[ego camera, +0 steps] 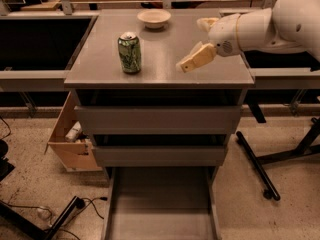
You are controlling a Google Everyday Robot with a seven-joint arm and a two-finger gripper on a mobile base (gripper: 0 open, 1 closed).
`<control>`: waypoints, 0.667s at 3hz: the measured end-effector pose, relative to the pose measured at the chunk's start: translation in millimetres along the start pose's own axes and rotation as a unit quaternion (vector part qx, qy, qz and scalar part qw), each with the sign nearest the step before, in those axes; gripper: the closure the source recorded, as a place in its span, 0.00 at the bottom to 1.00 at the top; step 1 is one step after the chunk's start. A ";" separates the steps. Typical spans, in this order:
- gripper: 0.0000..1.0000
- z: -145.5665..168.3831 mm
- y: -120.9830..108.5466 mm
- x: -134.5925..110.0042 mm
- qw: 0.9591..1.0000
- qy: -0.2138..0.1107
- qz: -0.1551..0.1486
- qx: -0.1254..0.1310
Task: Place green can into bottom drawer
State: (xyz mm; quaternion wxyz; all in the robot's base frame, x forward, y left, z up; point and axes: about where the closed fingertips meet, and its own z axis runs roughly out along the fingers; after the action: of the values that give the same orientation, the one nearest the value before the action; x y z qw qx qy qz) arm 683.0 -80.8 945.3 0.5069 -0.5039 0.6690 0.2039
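We see the gripper [194, 44] hovering over the right side of the worktop [165, 64], nearer the front edge. Its two cream fingers [197, 58] are spread apart and hold nothing. The green can [129, 53] stands upright well to its left, towards the front left corner. A cream bowl [154, 18] sits by the back edge. Below, the bottom drawer [161, 204] stands pulled out

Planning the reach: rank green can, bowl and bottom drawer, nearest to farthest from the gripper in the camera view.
The gripper hovers over the cabinet top's right side.
1. green can, to its left, and bowl, at the back: too close to call.
2. bottom drawer, open near the floor: farthest.
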 end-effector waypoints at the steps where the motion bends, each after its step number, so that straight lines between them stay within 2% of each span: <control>1: 0.00 55.1 19.4 -10.2 0.998 -0.061 0.010 -0.033; 2: 0.00 88.8 29.1 -26.9 0.995 -0.082 0.015 -0.054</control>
State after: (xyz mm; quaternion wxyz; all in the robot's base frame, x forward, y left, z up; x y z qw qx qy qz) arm 698.7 13.2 926.4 0.5293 -0.5019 0.6207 0.2876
